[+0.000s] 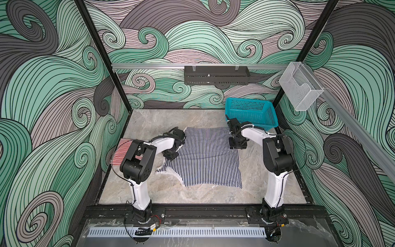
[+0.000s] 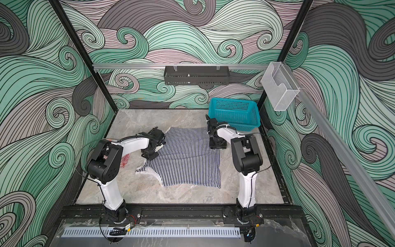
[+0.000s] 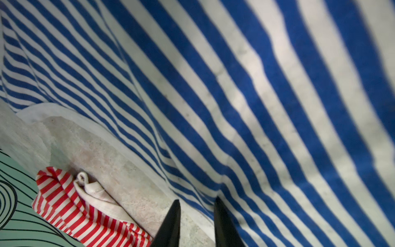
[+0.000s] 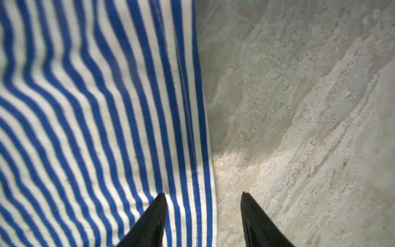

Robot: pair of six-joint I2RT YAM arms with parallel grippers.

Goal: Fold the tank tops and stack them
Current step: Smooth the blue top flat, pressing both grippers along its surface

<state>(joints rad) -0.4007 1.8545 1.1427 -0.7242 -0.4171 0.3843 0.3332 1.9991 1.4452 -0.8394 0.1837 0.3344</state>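
much of red-and-white tank top (image 1: 122,149) | hidden behind left arm (image 1: 139,158)

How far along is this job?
Done: the navy striped top lies spread flat. In hand: the left gripper and right gripper, both open, sit at its opposite side edges. Remaining: fold it, then stack it with the red striped top, lying apart.

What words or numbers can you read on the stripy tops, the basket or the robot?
No text can be read.
The navy-and-white tank top, the red-and-white tank top and the teal basket show no print.
A small yellowish tag by the left arm's base is too small to read.
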